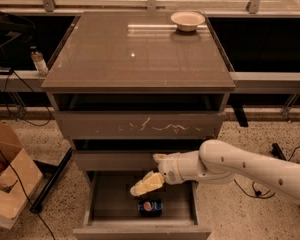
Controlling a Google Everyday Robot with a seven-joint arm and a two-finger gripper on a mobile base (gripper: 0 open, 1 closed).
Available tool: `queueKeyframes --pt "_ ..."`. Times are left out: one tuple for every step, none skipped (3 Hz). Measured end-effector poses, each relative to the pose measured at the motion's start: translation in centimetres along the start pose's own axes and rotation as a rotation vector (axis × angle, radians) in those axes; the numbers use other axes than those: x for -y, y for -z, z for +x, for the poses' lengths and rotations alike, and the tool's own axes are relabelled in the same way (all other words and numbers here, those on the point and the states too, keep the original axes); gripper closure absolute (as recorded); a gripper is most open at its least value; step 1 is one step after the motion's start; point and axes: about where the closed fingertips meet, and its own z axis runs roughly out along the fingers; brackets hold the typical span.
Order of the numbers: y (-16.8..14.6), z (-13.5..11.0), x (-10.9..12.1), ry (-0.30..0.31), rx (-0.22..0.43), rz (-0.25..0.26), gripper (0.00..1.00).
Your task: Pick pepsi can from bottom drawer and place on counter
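Lying in the open bottom drawer (96, 200), near its front wall, the pepsi can (150, 207) is seen. A bowl (187, 20) is set on the counter (135, 54), at its far right corner. The gripper (144, 174) is held just above the can, apart from it. Its fingers (147, 183) are spread and nothing is grasped.

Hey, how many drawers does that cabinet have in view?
3. The scratched top drawer under the counter; the narrower middle drawer below it; the bottom drawer, pulled open, holding the pepsi can, with the gripper hovering just above the can.
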Motion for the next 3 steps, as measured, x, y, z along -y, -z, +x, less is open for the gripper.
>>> queueKeyframes --pt "-3.4 2.7 2.7 -0.014 0.016 -0.011 0.00" --pt "-5.4 5.4 4.8 -0.035 0.057 -0.020 0.00" --pt "-7.4 8.9 7.3 -0.064 0.066 -0.037 0.00"
